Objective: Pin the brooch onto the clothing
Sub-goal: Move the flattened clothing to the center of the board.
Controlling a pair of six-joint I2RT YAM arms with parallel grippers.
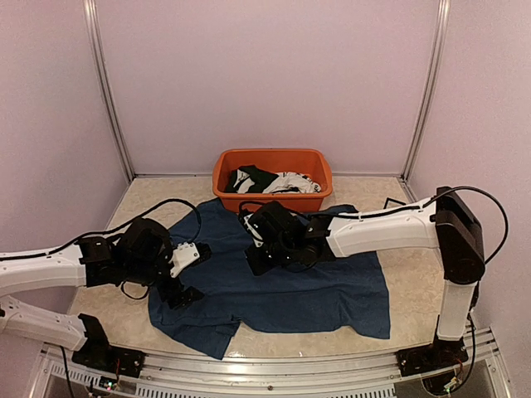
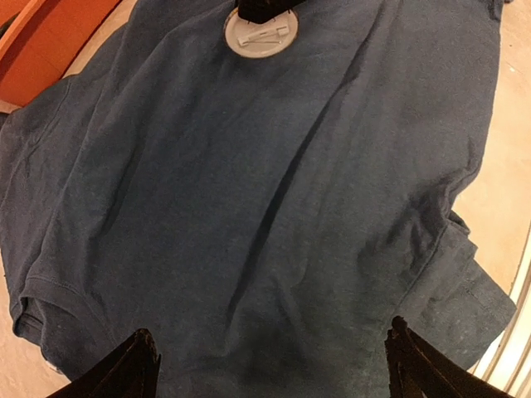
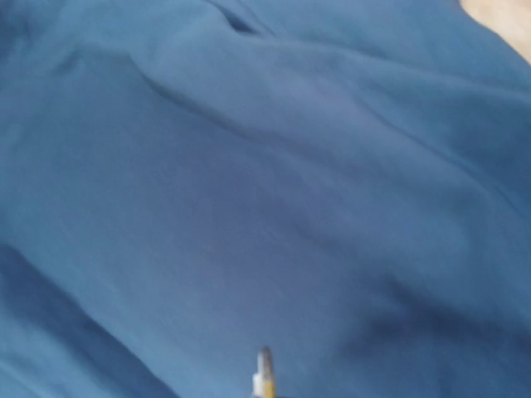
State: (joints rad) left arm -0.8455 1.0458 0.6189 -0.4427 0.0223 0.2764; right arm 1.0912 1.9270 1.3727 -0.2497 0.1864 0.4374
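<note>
- Nearest the left wrist camera, the two dark fingertips (image 2: 133, 369) of the left gripper (image 2: 274, 365) are seen at the bottom corners of its view, spread wide apart, with nothing held between them.
- Beneath that gap, only the navy T-shirt (image 2: 249, 207) is seen, and the left gripper is poised over the garment's left part.
- The T-shirt is laid out on the table (image 1: 415, 282), rumpled into long folds, with its far edge just in front of the orange tub (image 1: 274, 201).
- A round pale brooch (image 2: 259, 37) is seen over the middle of the T-shirt, with its pin side turned towards the left wrist camera.
- The brooch's upper rim is gripped by the right gripper (image 2: 262, 8), whose fingers are closed on it.
- Blurred blue fabric fills the right wrist view; a small silvery tip (image 3: 263, 373) with a yellow base shows at the bottom edge, and what it is cannot be told.
- Black and white garments (image 1: 270, 180) are piled inside the tub.
</note>
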